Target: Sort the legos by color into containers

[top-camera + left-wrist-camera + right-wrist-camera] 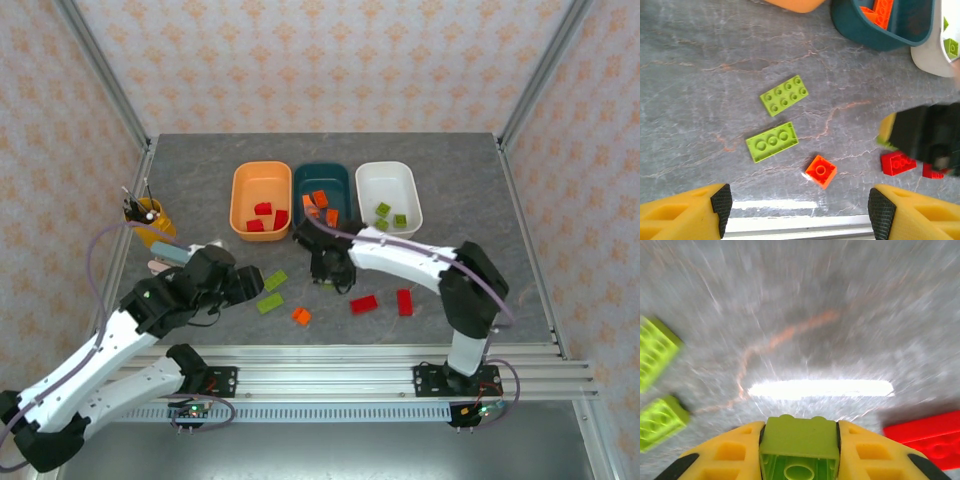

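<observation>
The orange plastic tub (pixel 240 205) holds red bricks (pixel 266 216), the dark teal tub (pixel 322 170) orange ones (pixel 320 200), the white tub (pixel 388 175) green (pixel 390 214). Before them lie two green bricks (pixel 784 95) (pixel 772 142), one orange (pixel 821 171), two red (pixel 364 304) (pixel 404 301). The right gripper (pixel 799 457) clamps another green brick (pixel 799 437).

Green bricks (pixel 784 95): two, centre, lying apart.
Orange brick (pixel 821 171): 5 o'clock of them.
Red bricks (pixel 898 163): 3 o'clock, beside right gripper (pixel 886 134).
Teal tub (pixel 865 31): 1 o'clock.
Left gripper (pixel 801 207): 6 o'clock, jaws wide.

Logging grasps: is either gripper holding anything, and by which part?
The right gripper pinches a light green lego by its two opposite sides. The left gripper is open and empty.
</observation>
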Robot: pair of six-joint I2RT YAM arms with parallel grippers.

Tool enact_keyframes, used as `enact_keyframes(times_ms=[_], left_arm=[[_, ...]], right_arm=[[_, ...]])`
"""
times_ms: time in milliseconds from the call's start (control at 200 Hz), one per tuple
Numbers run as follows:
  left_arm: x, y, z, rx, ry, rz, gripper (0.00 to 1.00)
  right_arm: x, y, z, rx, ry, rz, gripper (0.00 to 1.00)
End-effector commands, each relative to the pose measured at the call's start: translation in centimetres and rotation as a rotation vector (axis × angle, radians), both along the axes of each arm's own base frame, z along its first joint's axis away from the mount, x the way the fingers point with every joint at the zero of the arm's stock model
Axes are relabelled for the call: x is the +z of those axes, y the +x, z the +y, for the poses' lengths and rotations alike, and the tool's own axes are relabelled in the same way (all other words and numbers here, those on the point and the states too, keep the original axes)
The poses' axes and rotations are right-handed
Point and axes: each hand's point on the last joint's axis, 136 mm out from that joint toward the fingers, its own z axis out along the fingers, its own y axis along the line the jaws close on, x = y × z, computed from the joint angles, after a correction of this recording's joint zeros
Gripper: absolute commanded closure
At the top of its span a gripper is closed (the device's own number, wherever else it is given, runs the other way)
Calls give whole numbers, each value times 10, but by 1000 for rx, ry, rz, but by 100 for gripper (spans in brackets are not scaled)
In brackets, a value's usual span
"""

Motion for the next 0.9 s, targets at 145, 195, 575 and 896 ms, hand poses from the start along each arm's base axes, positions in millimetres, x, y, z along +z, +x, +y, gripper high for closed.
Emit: enact_keyframes(times_ms=[145, 195, 575, 896], left_arm=[[31, 42, -39, -29, -48, -107, 25], [35, 48, -44, -30, -52, -116, 25], [72, 73, -71, -50, -106, -191, 24], [79, 82, -102, -139, -104, -176, 24]], right_arm=[[58, 112, -101, -117, -40, -161, 71], [57, 137, -112, -134, -42, -175, 71], [2, 275, -141, -217, 4, -109, 69], [-27, 284, -139, -221, 22, -48, 43]])
